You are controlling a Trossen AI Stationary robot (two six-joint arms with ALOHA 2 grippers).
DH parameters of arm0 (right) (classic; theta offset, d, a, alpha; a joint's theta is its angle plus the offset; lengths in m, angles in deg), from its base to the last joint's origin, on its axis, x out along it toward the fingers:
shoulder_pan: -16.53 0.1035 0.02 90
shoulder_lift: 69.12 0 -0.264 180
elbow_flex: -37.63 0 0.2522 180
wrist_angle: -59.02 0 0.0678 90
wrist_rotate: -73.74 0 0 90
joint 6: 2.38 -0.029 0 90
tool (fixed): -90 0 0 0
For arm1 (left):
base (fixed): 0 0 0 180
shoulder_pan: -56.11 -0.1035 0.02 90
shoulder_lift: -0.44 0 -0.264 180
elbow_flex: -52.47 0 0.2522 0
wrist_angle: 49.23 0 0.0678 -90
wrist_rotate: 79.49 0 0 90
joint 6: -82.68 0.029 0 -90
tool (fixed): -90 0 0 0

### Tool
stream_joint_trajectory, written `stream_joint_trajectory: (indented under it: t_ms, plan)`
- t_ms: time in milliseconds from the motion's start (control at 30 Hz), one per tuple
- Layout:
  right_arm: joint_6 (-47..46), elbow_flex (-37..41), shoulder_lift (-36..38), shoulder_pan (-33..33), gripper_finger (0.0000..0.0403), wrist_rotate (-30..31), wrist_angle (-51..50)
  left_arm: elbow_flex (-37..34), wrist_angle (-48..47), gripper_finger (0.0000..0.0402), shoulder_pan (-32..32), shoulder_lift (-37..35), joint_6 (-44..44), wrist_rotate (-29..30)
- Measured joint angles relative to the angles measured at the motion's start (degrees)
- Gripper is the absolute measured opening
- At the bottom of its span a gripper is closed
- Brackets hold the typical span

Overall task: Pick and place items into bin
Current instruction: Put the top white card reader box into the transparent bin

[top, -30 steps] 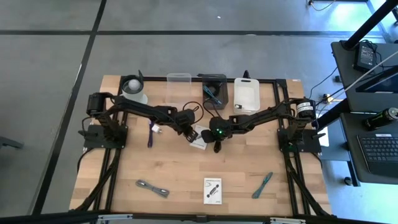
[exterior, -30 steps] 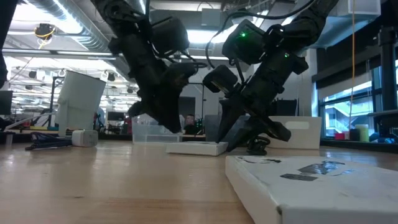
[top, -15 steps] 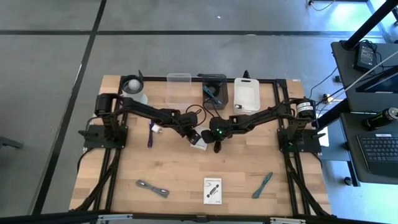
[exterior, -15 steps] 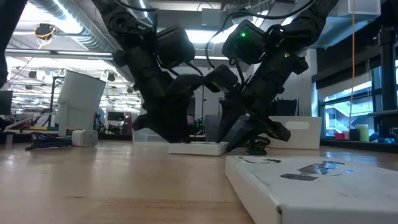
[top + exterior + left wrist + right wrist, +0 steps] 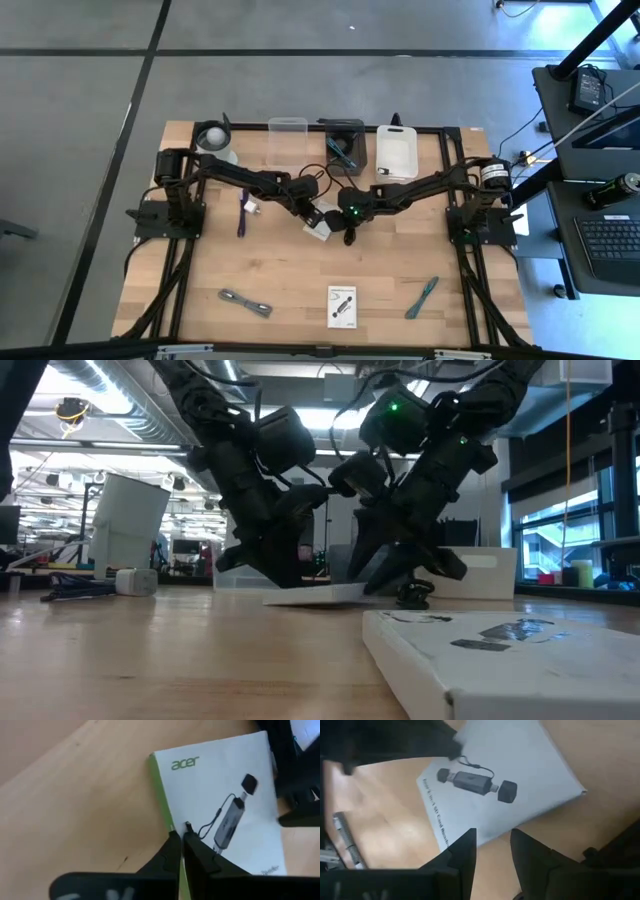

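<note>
A white card (image 5: 320, 230) printed with "acer" and a USB stick lies mid-table, and my two grippers meet over it. My left gripper (image 5: 181, 840) is shut on the card's green-edged side. My right gripper (image 5: 491, 845) stands open at the card's opposite edge (image 5: 520, 822), and wood shows between its fingers. In the low view the card (image 5: 315, 597) lies slanted, with one side off the table. A black cable coil (image 5: 413, 597) sits just beside the right gripper. My left gripper pinches the card's green edge (image 5: 169, 820) between its two shut fingers, about midway along that side. The fingers slant down from the table's left. The card is tilted, one side raised and the other on the table. Of my right gripper, I cannot tell whether its fingers touch the card.
At the far edge stand a clear bin (image 5: 288, 140), a black bin (image 5: 346, 145) and a white bin (image 5: 395, 152), with a white cylinder (image 5: 215, 143) to their left. Near the front lie a grey strip (image 5: 245, 302), a second card (image 5: 342, 306) and a teal tool (image 5: 421, 297). A dark stick (image 5: 241, 215) lies left of the left gripper.
My left gripper has sunk toward the card and a little toward the table's right, and has taken hold of its edge. The card lay flat before; now it is tipped, with one side raised off the table.
</note>
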Motion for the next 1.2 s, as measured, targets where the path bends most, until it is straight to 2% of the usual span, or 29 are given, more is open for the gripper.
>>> stream_joint_trajectory:
  t_ms: [433, 667, 967, 1200]
  plan:
    - [-1.92, -0.04, 1.15, 0.02, 0.0123, 1.25, -2.0, -0.33, -3.8, 0.0002, -1.77, -2.26, 2.41, 1.0]
    - [-6.77, -0.04, 1.06, 0.17, 0.0123, 5.35, -1.61, -3.39, 0.65, 0.0002, -2.56, -2.52, 0.56, -0.32]
    - [-11.95, -0.04, -3.98, 0.87, 0.0123, 1.63, 5.57, -5.44, 4.08, 0.0002, -3.4, -2.46, -1.26, -2.45]
    - [-13.21, -0.06, -4.98, 1.57, 0.0123, 3.24, 7.95, -5.46, 3.99, 0.0002, -3.4, -2.41, -0.78, -2.45]
